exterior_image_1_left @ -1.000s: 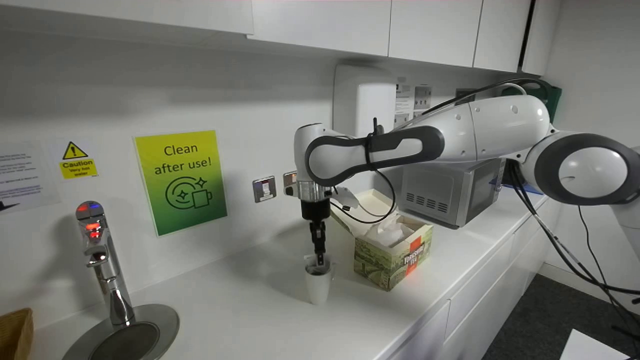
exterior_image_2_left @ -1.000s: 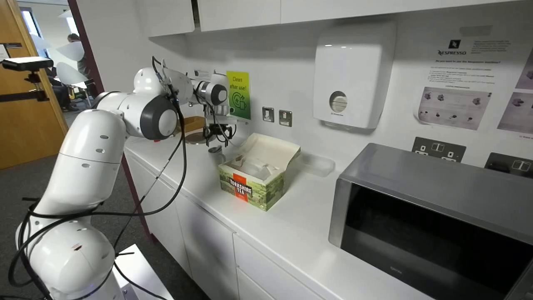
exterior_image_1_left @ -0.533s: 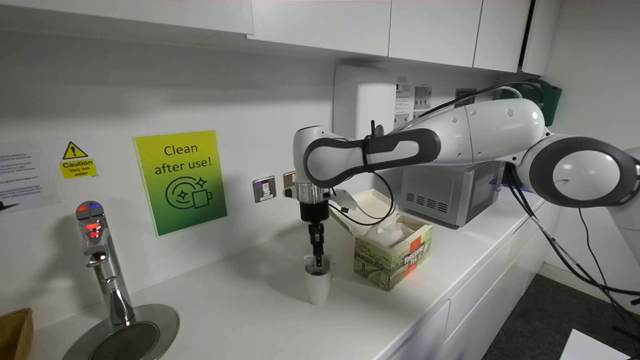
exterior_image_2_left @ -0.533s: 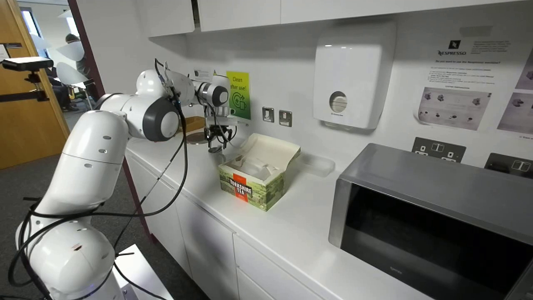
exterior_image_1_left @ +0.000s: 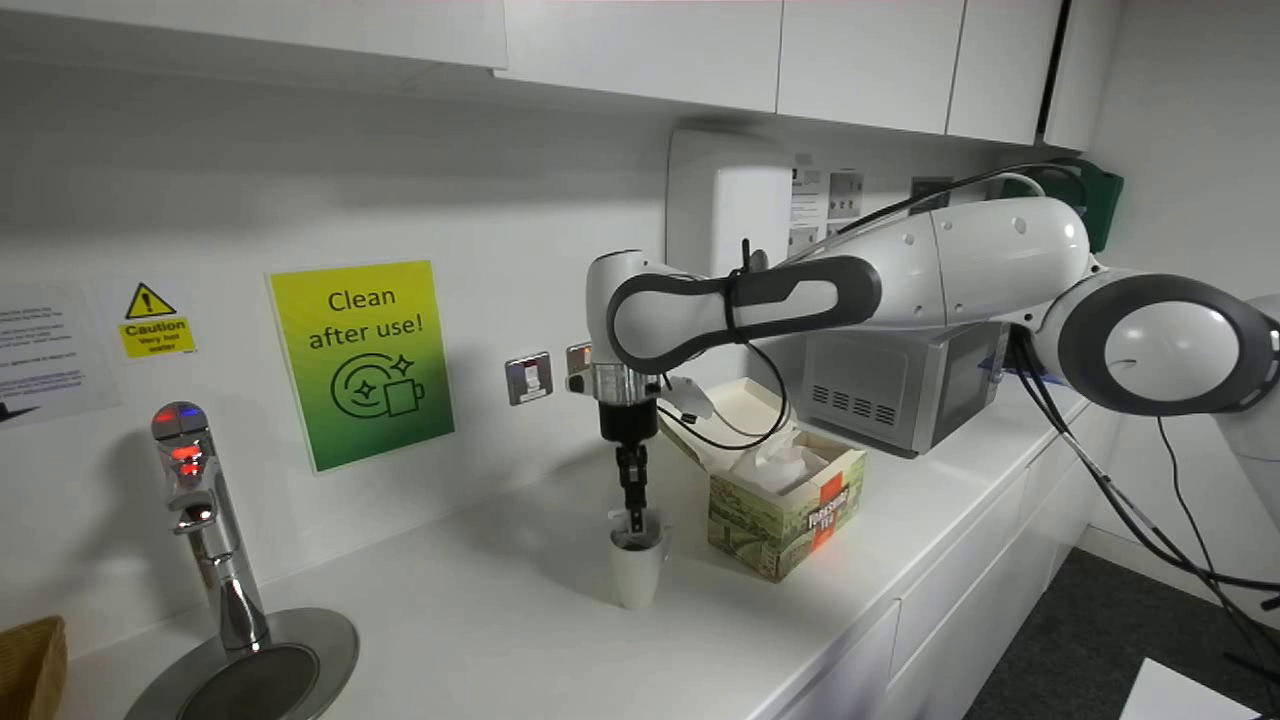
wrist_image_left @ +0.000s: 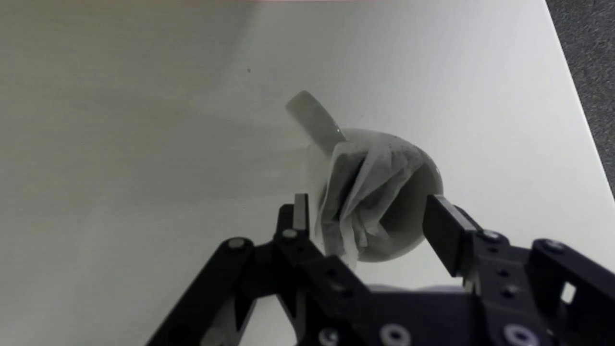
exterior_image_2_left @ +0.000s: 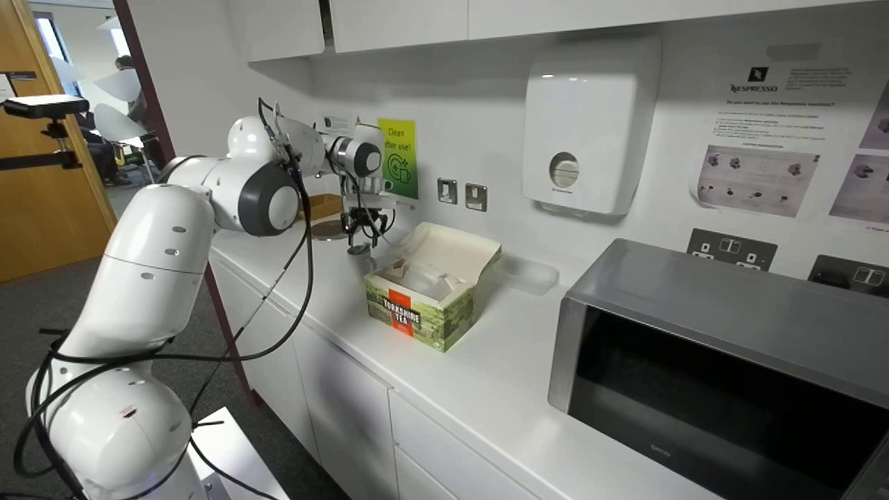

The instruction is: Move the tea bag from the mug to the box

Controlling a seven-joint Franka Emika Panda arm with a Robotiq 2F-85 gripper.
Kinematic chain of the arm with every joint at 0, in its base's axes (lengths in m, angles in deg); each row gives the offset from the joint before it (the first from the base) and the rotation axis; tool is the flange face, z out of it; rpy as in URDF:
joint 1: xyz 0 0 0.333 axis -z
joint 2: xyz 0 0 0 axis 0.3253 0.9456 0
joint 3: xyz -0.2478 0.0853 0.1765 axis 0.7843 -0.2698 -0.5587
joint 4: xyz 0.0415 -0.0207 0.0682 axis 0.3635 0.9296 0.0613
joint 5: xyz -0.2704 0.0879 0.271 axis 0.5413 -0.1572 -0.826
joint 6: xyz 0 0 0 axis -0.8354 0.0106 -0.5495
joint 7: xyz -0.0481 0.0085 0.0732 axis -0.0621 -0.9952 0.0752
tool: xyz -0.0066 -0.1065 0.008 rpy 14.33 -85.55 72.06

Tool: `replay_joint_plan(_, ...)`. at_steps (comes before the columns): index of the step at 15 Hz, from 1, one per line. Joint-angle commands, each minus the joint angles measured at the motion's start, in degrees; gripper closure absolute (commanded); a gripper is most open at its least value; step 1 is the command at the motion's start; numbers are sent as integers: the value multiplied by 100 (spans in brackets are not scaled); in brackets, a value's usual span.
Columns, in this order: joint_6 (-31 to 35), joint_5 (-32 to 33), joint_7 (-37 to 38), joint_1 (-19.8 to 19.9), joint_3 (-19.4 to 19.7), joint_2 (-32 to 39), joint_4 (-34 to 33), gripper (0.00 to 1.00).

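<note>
The white mug stands upright on the counter. It also shows in an exterior view and in the wrist view, where a handle points up-left. A pale, crumpled tea bag lies in the mug's mouth and hangs over its rim at the left. My gripper points down at the mug. Its fingers are apart, one on either side of the mouth in the wrist view, with nothing clamped between them. The printed tea box stands beside the mug with its lid open, also in an exterior view.
A microwave stands beyond the box. A clear plastic tray lies behind the box. A tap with a round drain and a wicker basket stand on the mug's far side from the box. The counter's front edge runs near.
My gripper has come down a little toward the mug over the first half second, and has hardly moved since. The mug and box have not moved.
</note>
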Motion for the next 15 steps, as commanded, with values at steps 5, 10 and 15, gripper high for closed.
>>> replay_joint_plan(5,-313,-122,-22,40,-12,73,-340,73)
replay_joint_plan(10,-314,-123,-16,37,-12,81,-344,100)
replay_joint_plan(15,-316,-133,-16,44,-13,78,-345,100)
